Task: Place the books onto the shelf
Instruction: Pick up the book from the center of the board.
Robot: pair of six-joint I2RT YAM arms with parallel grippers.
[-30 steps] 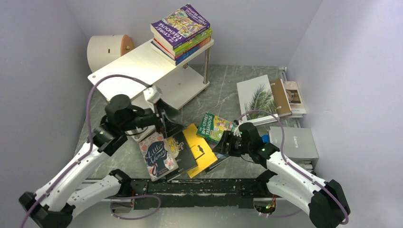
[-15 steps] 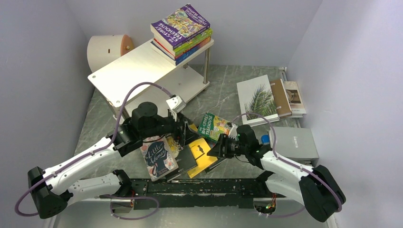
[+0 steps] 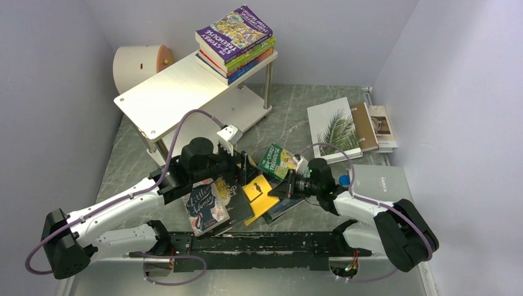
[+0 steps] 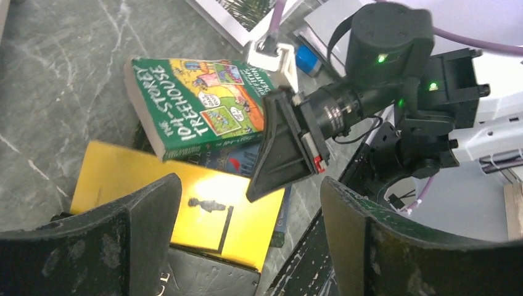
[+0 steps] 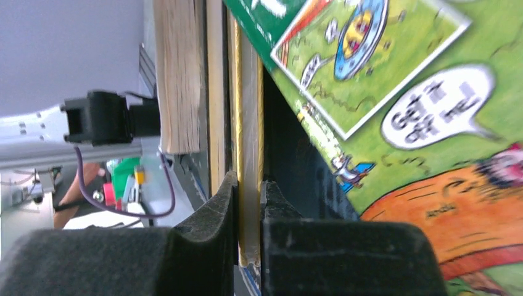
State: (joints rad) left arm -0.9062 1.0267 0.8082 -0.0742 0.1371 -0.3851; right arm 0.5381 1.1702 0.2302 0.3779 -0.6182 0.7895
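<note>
A loose pile of books lies in front of the arms: the green Treehouse book (image 3: 277, 161) (image 4: 197, 105) (image 5: 401, 92), a thin yellow book (image 3: 259, 192) (image 4: 185, 209) (image 5: 250, 154), a black one (image 3: 231, 200) and the floral Little Women (image 3: 202, 208). My right gripper (image 3: 277, 190) (image 4: 271, 166) (image 5: 247, 185) is shut on the yellow book's right edge, just under the Treehouse book. Above the yellow and black books my left gripper (image 3: 243, 172) (image 4: 250, 203) hangs open and holds nothing. The white shelf (image 3: 179, 86) stands at the back left with a stack of books (image 3: 234, 37) on its top board.
A white cylinder (image 3: 139, 65) sits behind the shelf. More books lie at the right: a white one with a palm leaf (image 3: 333, 128), brown ones (image 3: 370, 126) and a grey one (image 3: 382, 185). A small blue block (image 3: 343, 180) sits by my right wrist.
My right gripper has slid left and closed on the yellow book's edge. My left arm has come lower and slightly right above the pile, still open.
</note>
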